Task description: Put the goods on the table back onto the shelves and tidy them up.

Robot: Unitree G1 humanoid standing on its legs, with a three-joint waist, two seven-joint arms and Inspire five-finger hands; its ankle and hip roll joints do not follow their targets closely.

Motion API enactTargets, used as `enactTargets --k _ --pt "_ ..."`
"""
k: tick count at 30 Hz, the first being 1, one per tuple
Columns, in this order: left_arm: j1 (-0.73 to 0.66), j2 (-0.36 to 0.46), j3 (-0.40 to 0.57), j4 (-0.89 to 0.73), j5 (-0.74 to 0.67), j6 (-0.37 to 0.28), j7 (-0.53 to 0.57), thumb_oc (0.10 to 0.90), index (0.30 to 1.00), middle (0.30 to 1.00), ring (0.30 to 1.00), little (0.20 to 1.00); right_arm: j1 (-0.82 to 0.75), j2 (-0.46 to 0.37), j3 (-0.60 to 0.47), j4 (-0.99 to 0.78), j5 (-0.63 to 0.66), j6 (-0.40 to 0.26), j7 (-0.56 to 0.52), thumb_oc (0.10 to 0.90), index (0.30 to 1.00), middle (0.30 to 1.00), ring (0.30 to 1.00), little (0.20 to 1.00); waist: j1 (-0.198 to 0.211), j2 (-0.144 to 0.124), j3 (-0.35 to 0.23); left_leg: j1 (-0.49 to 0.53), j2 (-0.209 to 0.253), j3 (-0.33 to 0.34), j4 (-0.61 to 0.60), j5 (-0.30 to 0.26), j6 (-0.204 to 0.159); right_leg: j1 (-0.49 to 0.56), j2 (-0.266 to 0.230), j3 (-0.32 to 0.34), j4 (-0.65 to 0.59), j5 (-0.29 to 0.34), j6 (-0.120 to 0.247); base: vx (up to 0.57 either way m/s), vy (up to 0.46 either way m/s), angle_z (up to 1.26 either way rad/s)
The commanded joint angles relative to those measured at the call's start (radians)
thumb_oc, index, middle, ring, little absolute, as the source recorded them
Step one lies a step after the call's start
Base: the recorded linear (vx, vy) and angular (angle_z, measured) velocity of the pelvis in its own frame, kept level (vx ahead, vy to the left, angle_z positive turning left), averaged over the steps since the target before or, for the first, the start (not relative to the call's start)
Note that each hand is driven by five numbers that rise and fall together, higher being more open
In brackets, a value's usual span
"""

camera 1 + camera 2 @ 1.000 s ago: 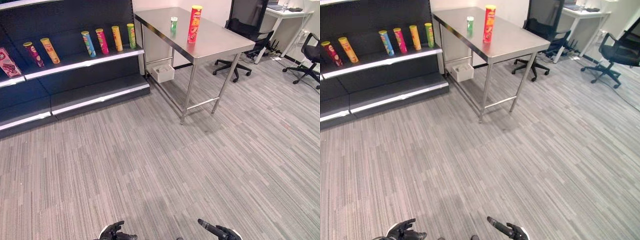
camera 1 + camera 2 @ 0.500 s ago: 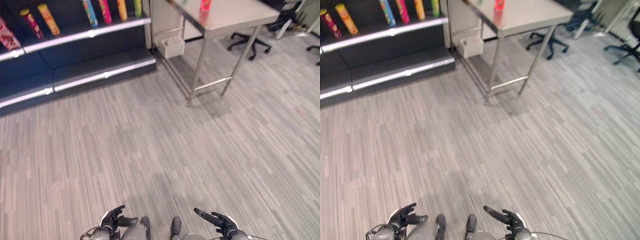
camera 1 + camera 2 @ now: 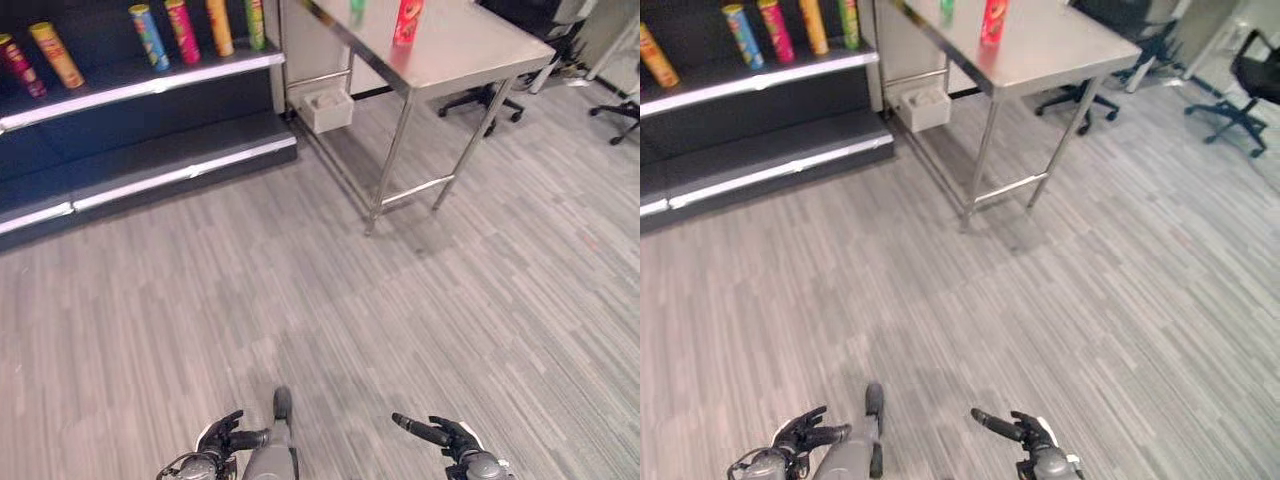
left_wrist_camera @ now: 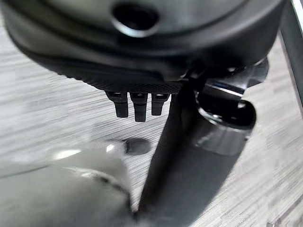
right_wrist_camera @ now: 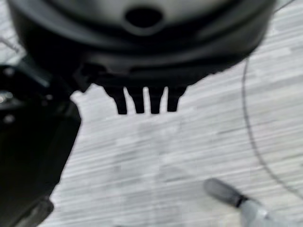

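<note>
Left hand (image 3: 222, 438) and right hand (image 3: 440, 434) empty, fingers relaxed, low over floor. Red can (image 3: 408, 20) and green can (image 3: 357, 6) on desk (image 3: 470, 50), well apart from the hands. Risk: approach clips desk leg (image 3: 388, 160), tall can topples.

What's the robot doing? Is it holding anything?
Not yet. Its left hand and right hand hang open and hold nothing, out over the floor and away from the table. A red can and a small green one stand on the steel table, waiting to join the colourful cans on the dark shelf.
</note>
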Motion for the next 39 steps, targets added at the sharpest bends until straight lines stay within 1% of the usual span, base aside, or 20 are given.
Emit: enactTargets --k 1,2,3,5,6,10,11,12,13,18,20,21,22,23,24,25,30,34,37,39 --pt "0.033 0.053 -0.010 -0.030 0.038 -0.022 0.007 0.800 0.900 0.900 0.900 0.900 0.002 -0.042 -0.031 -0.080 -0.017 -0.032 0.002 0.800 0.900 0.900 0.900 0.900 0.020 0.008 -0.032 -0.054 0.026 -0.014 0.035 -0.057 -0.059 -0.070 -0.028 -0.007 0.168 0.086 0.083 0.23 0.324 -0.26" --pt "0.020 0.067 -0.011 -0.046 0.047 -0.022 0.011 0.800 0.900 0.900 0.900 0.900 -0.001 -0.042 -0.049 -0.097 -0.010 -0.031 -0.002 0.800 0.900 0.900 0.900 0.900 -0.006 0.013 -0.006 0.004 -0.008 0.001 0.032 -0.100 -0.024 -0.157 -0.063 -0.005 0.364 0.211 0.102 0.15 0.249 -0.09" --pt "0.015 0.071 -0.012 -0.053 0.049 -0.023 0.016 0.800 0.900 0.900 0.900 0.900 -0.003 -0.040 -0.055 -0.103 -0.007 -0.030 -0.003 0.800 0.900 0.900 0.900 0.900 -0.014 0.021 0.004 0.032 -0.015 0.008 0.029 -0.117 -0.008 -0.195 -0.088 -0.023 0.446 0.269 0.106 0.22 0.326 0.13" --pt "0.012 0.081 -0.008 -0.063 0.048 -0.021 0.022 0.800 0.900 0.900 0.900 0.900 0.004 -0.037 -0.068 -0.111 -0.007 -0.028 -0.007 0.800 0.900 0.900 0.900 0.900 -0.028 0.053 0.017 0.090 -0.013 0.020 0.011 -0.151 0.009 -0.270 -0.117 -0.076 0.563 0.319 0.107 0.24 0.209 0.21" --pt "0.011 0.081 -0.007 -0.075 0.041 -0.024 0.022 0.800 0.900 0.900 0.900 0.900 0.008 -0.033 -0.070 -0.111 -0.007 -0.029 -0.008 0.800 0.900 0.900 0.900 0.900 -0.037 0.055 0.024 0.118 -0.018 0.021 0.006 -0.168 0.010 -0.299 -0.142 -0.099 0.566 0.286 0.099 0.29 0.117 0.07" --pt "-0.003 0.080 -0.015 -0.089 0.039 -0.036 0.027 0.800 0.900 0.900 0.900 0.900 0.007 -0.045 -0.063 -0.089 -0.020 -0.023 -0.011 0.800 0.900 0.900 0.900 0.900 -0.055 0.064 0.038 0.180 -0.017 0.016 0.004 -0.221 -0.019 -0.343 -0.164 -0.209 0.242 0.212 0.081 0.31 -0.062 -0.11" --pt "-0.006 0.079 -0.018 -0.088 0.036 -0.037 0.030 0.800 0.900 0.900 0.900 0.900 0.004 -0.049 -0.064 -0.080 -0.020 -0.020 -0.014 0.800 0.900 0.900 0.900 0.900 -0.062 0.057 0.043 0.196 -0.021 0.009 0.004 -0.232 -0.028 -0.357 -0.148 -0.207 0.124 0.233 0.088 0.46 -0.230 0.11" --pt "-0.027 0.077 -0.022 -0.081 0.040 -0.042 0.034 0.800 0.900 0.900 0.900 0.900 -0.001 -0.053 -0.071 -0.062 -0.013 -0.017 -0.018 0.800 0.900 0.900 0.900 0.900 -0.084 0.040 0.051 0.235 -0.027 -0.009 0.004 -0.265 -0.048 -0.387 -0.119 -0.166 -0.080 0.309 0.124 0.76 -0.384 0.10" --pt "-0.025 0.064 -0.031 -0.084 0.065 -0.048 0.022 0.800 0.900 0.900 0.900 0.900 0.007 -0.054 -0.067 -0.048 -0.029 -0.012 -0.007 0.800 0.900 0.900 0.900 0.900 -0.097 0.022 0.045 0.291 -0.025 -0.034 0.004 -0.307 -0.069 -0.424 -0.124 -0.144 -0.164 0.374 0.158 0.77 -0.380 0.11" --pt "-0.003 0.053 -0.046 -0.110 0.056 -0.044 0.010 0.800 0.900 0.900 0.900 0.900 0.027 -0.083 -0.054 -0.062 -0.032 -0.019 0.010 0.800 0.900 0.900 0.900 0.900 -0.107 0.019 0.022 0.318 0.033 -0.078 0.127 -0.354 -0.097 -0.347 -0.088 -0.164 -0.145 0.368 0.116 0.39 -0.293 0.51" --pt "0.001 0.049 -0.053 -0.128 0.038 -0.041 0.004 0.800 0.900 0.900 0.900 0.900 0.028 -0.110 -0.051 -0.092 -0.022 -0.024 0.012 0.800 0.900 0.900 0.900 0.900 -0.106 0.017 0.025 0.228 0.065 -0.098 0.338 -0.302 -0.135 -0.289 -0.057 -0.187 -0.150 0.316 0.070 0.27 -0.458 0.40" --pt "-0.009 0.043 -0.062 -0.152 0.013 -0.035 0.007 0.800 0.900 0.900 0.900 0.900 0.021 -0.135 -0.058 -0.129 -0.002 -0.026 0.000 0.800 0.900 0.900 0.900 0.900 -0.095 0.008 0.065 0.081 0.103 -0.122 0.625 -0.178 -0.160 -0.220 -0.024 -0.207 -0.159 0.257 0.010 0.24 -0.472 0.44" --pt "-0.011 0.033 -0.065 -0.143 0.012 -0.034 0.012 0.800 0.900 0.900 0.900 0.900 0.012 -0.139 -0.058 -0.119 0.003 -0.022 -0.006 0.800 0.900 0.900 0.900 0.900 -0.085 0.010 0.080 0.029 0.123 -0.097 0.653 -0.183 -0.152 -0.193 -0.007 -0.213 -0.164 0.225 -0.001 0.51 -0.295 0.53" --pt "-0.007 0.024 -0.078 -0.147 0.013 -0.036 0.007 0.800 0.900 0.900 0.900 0.900 0.007 -0.136 -0.048 -0.105 0.004 -0.024 -0.009 0.800 0.900 0.900 0.900 0.900 -0.056 0.026 0.068 -0.023 0.123 -0.052 0.269 -0.180 -0.134 -0.173 -0.007 -0.208 -0.164 0.189 0.036 0.58 0.073 0.35" --pt "-0.006 0.024 -0.077 -0.145 0.017 -0.036 0.008 0.800 0.900 0.900 0.900 0.900 0.003 -0.134 -0.044 -0.096 -0.002 -0.028 -0.016 0.800 0.900 0.900 0.900 0.900 -0.036 0.050 0.061 -0.053 0.131 -0.073 0.090 -0.066 -0.154 -0.155 0.014 -0.209 -0.164 0.165 0.042 0.81 0.325 -0.79" --pt "-0.001 0.023 -0.073 -0.117 0.021 -0.036 0.009 0.800 0.900 0.900 0.900 0.900 0.003 -0.113 -0.035 -0.071 -0.013 -0.031 -0.013 0.800 0.900 0.900 0.900 0.900 -0.026 0.076 0.042 -0.062 0.131 -0.092 0.004 -0.029 -0.167 -0.117 0.036 -0.191 -0.164 0.133 0.048 0.48 0.240 -0.95" --pt "0.003 0.023 -0.063 -0.096 0.028 -0.037 0.013 0.800 0.900 0.900 0.900 0.900 0.004 -0.096 -0.026 -0.067 -0.027 -0.025 -0.014 0.800 0.900 0.900 0.900 0.900 -0.026 0.064 0.019 -0.018 0.107 -0.087 0.004 -0.046 -0.155 -0.101 0.008 -0.160 -0.164 0.131 0.056 0.18 0.159 -0.85" --pt "-0.007 0.040 -0.032 -0.032 0.029 -0.036 0.026 0.800 0.900 0.900 0.900 0.900 -0.025 -0.049 -0.018 -0.023 -0.038 -0.016 -0.010 0.800 0.900 0.900 0.900 0.900 -0.017 0.025 -0.004 0.063 0.067 0.007 0.010 -0.120 -0.107 -0.130 -0.070 -0.121 -0.132 0.176 0.098 0.15 0.240 -0.40" --pt "-0.014 0.050 -0.020 -0.014 0.029 -0.037 0.032 0.800 0.900 0.900 0.900 0.900 -0.036 -0.038 -0.016 0.000 -0.048 -0.012 -0.010 0.800 0.900 0.900 0.900 0.900 -0.013 0.020 -0.002 0.078 0.061 0.037 0.007 -0.135 -0.100 -0.157 -0.090 -0.134 -0.113 0.197 0.109 0.01 0.090 -0.44" --pt "-0.021 0.064 -0.005 -0.003 0.031 -0.034 0.034 0.800 0.900 0.900 0.900 0.900 -0.039 -0.029 -0.015 0.030 -0.061 -0.006 -0.009 0.800 0.900 0.900 0.900 0.900 -0.006 0.012 0.002 0.092 0.061 0.073 0.004 -0.151 -0.095 -0.178 -0.113 -0.190 -0.100 0.223 0.119 0.00 0.055 -0.15"
